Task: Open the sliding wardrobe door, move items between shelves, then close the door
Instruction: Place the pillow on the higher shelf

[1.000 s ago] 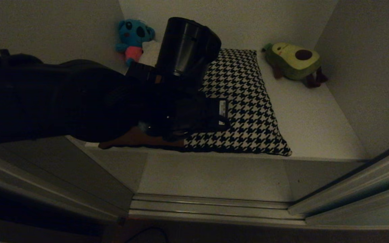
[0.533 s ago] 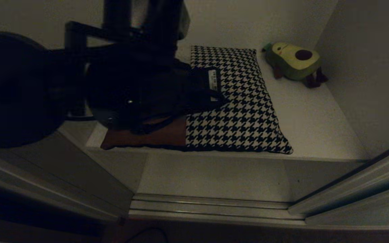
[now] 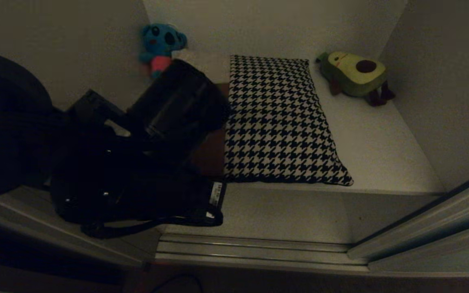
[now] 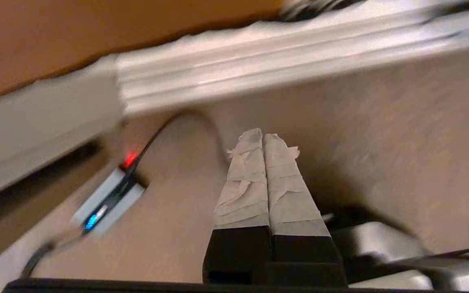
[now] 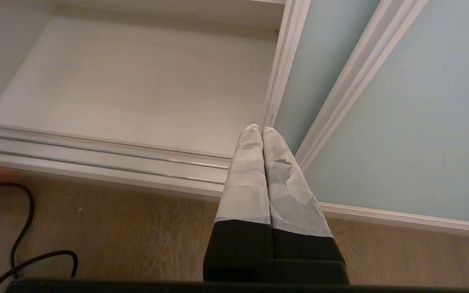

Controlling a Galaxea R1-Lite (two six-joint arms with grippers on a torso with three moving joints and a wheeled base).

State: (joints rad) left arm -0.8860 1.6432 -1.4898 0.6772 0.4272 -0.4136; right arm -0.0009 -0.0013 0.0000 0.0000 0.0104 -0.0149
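A black-and-white houndstooth cushion with a plain brown strip along its left side lies flat on the upper shelf. My left arm hangs low at the front left of the opening, off the cushion. My left gripper is shut and empty, pointing down at the floor. My right gripper is also shut and empty, in front of the lower shelf. The sliding wardrobe door stands pushed to the right, leaving the opening uncovered.
A blue plush sits in the back left corner and an avocado plush at the back right. Silver floor rails run along the front. A power brick with a blue light and a black cable lie on the floor.
My left arm has pulled back from above the cushion and moved toward the front left of the opening. The cushion stays on the shelf.
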